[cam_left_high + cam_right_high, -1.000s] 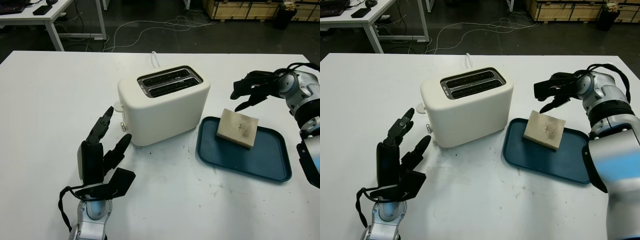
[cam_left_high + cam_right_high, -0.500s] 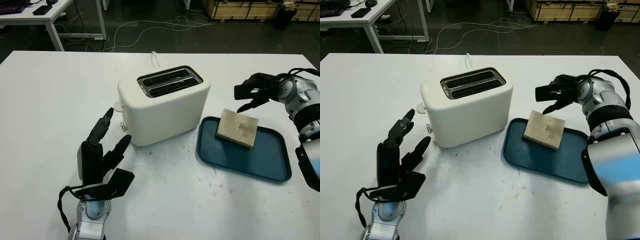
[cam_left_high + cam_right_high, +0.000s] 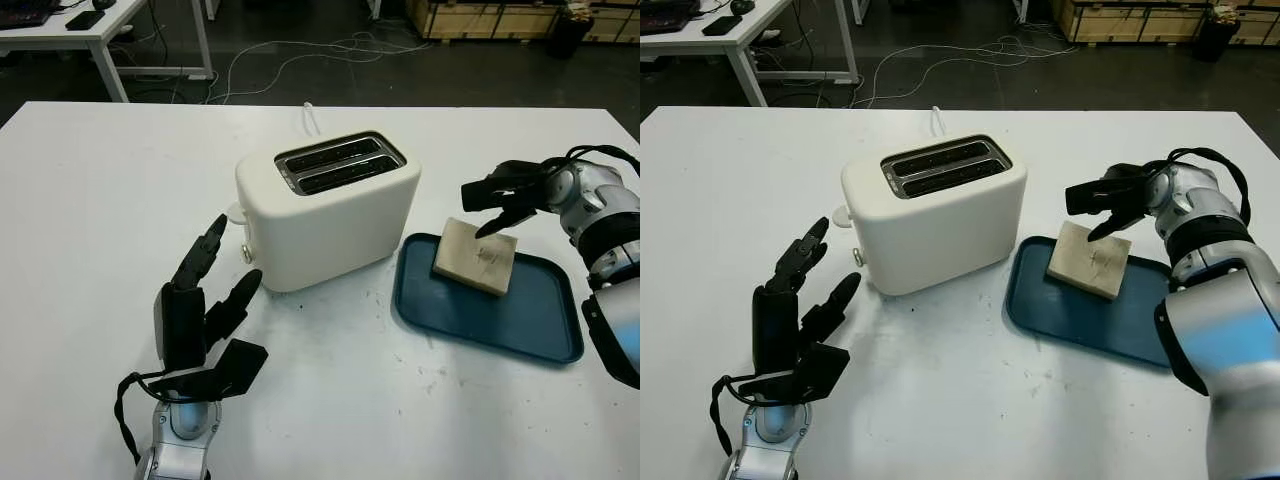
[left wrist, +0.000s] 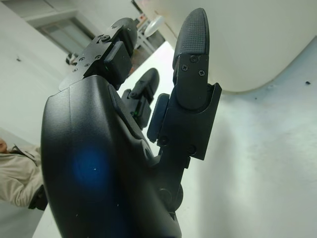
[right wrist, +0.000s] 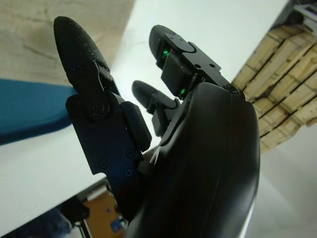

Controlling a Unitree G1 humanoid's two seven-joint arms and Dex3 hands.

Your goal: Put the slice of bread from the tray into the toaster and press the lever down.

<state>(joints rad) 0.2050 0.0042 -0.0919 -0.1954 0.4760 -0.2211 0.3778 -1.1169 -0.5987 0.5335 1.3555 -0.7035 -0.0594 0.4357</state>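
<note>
One slice of bread (image 3: 476, 256) lies on the tray (image 3: 540, 325), beside the toaster (image 3: 330, 215). The right hand (image 3: 498, 197), unclenched and empty, hovers over its far edge. Lower it squarely; pinch opposite faces. The left hand (image 3: 205, 305) waits unclenched near the toaster.

My slice of bread (image 3: 476, 256) is a thick pale square with a darker mark on top, lying flat at the far left end of the dark teal tray (image 3: 520, 325). Just left of the tray sits the cream toaster (image 3: 330, 215), upright, both top slots open and empty.
</note>
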